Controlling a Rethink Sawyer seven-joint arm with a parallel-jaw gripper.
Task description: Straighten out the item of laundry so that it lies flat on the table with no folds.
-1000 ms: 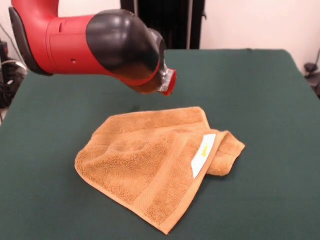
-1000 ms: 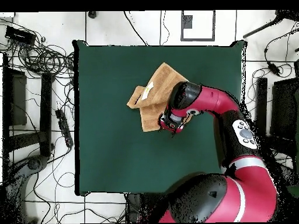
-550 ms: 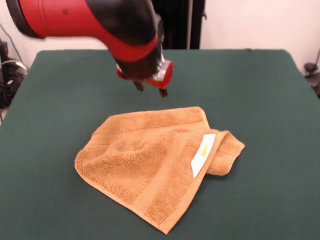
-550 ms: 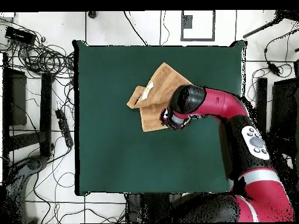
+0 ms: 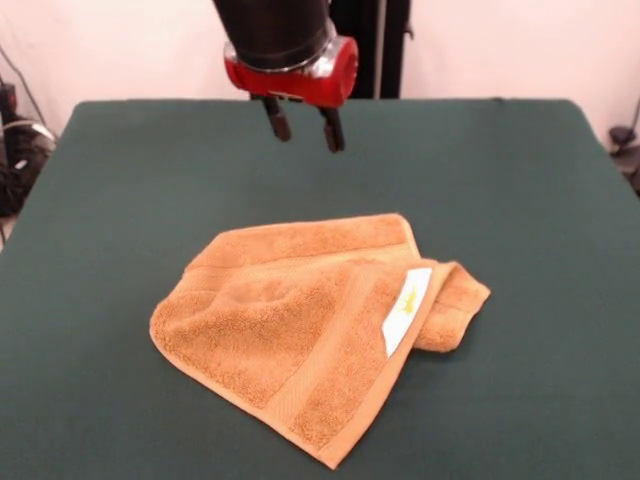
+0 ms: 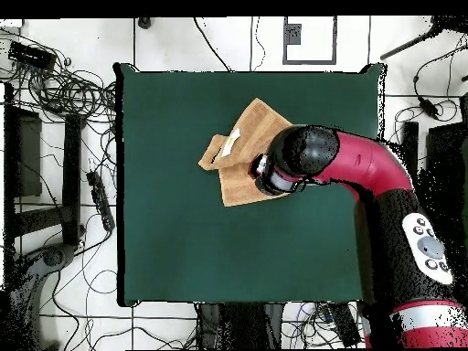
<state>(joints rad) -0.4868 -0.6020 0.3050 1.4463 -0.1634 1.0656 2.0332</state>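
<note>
— On the green table (image 5: pixel 120 200), starting from the left, what do you make of the towel (image 5: pixel 290 330)? Is it anywhere near flat?

— Not by my reckoning. It sits a bit forward of the table's middle, doubled over on itself. The left part lies smooth enough, with one woven band running down toward the near corner. Further right the top layer ends in a hem with the white tag (image 5: pixel 406 308) on it, and past that a lower corner pokes out in a bunched roll.

— So nothing counts as done?

— I'd say the job has hardly begun. The folded layer has to be opened out, and that rolled corner on the right drawn flat. Plenty of bare felt all round for it, so space is no worry.

— And the gripper (image 5: pixel 303 125)?

— Hanging above the table behind the towel, well clear of the cloth. Its two dark fingers (image 5: pixel 331 128) point down with a plain gap between them, and nothing is held.

— From above, same story?

— From above, the arm's bulky wrist covers one edge of the towel (image 6: pixel 243 146), so the gripper itself is hidden there. The fold and tag show on the towel's left.

— The room?

— Cables (image 6: pixel 64 87) tangled on the tiled floor to the left, dark equipment along both sides, pale walls, a black stand (image 5: pixel 368 45) behind the table.
</note>
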